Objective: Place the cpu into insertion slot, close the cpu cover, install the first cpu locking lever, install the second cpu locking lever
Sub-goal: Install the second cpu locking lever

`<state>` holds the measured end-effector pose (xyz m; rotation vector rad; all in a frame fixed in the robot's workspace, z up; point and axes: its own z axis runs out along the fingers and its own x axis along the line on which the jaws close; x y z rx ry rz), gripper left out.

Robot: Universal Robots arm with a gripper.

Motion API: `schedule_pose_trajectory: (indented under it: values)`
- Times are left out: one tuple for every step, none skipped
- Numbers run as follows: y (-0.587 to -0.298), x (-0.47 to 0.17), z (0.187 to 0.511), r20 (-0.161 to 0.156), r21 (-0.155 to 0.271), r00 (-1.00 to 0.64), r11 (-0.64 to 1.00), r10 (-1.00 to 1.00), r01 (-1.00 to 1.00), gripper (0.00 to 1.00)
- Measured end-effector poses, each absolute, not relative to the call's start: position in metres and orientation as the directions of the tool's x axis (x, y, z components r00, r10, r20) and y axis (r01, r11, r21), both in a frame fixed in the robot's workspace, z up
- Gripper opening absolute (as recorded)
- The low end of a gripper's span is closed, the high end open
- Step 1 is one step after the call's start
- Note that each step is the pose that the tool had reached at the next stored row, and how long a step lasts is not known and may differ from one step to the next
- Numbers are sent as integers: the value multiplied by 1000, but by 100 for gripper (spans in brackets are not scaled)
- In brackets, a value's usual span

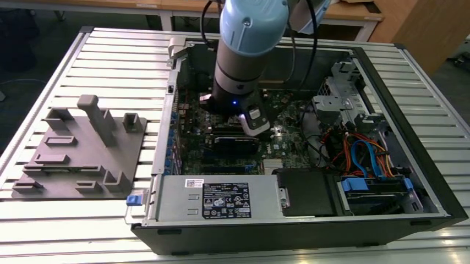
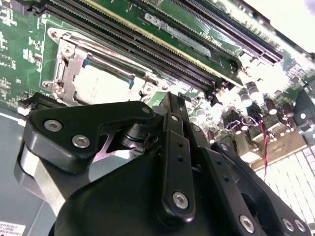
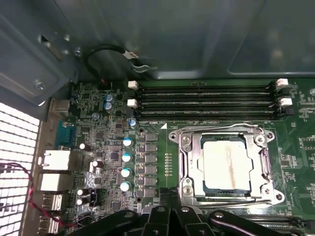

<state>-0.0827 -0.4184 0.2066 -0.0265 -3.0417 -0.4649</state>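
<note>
Gripper (image 3: 170, 209) low beside cpu cover (image 3: 224, 164)

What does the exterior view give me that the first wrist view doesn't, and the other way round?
Exterior view alone: the whole computer case, the grey fixture plate on the exterior view's left, and the arm reaching down into the case. First wrist view alone: the cpu lying in the insertion slot with the cpu cover down around it. Both: the green motherboard.

We see the cpu (image 3: 224, 168) lying in the insertion slot (image 3: 185, 169) under the cpu cover (image 3: 261, 164), beside the memory slots (image 3: 204, 101); the claw (image 3: 167, 216) hangs just above the board (image 3: 103, 147).
</note>
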Motion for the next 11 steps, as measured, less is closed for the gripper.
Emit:
schedule_pose_trajectory:
  values:
    - [-418,-83,208,66,298,-998,954,7,27,10]
    - [-418,-83,210,66,298,-998,954,7,27,10]
    - [-418,-83,211,66,298,-998,954,7,27,10]
    - [-418,-83,212,66,298,-998,954,7,27,10]
    - [-418,-83,212,66,298,-998,954,7,27,10]
    - [-418,-83,212,66,298,-998,954,7,27,10]
    - [-418,-83,212,66,298,-998,954,7,27,10]
    - [-418,-83,213,66,298,-998,954,7,27,10]
    - [-418,-83,213,66,298,-998,954,7,27,10]
    - [-418,-83,213,66,298,-998,954,7,27,10]
    - [-418,-83,213,66,298,-998,954,7,27,10]
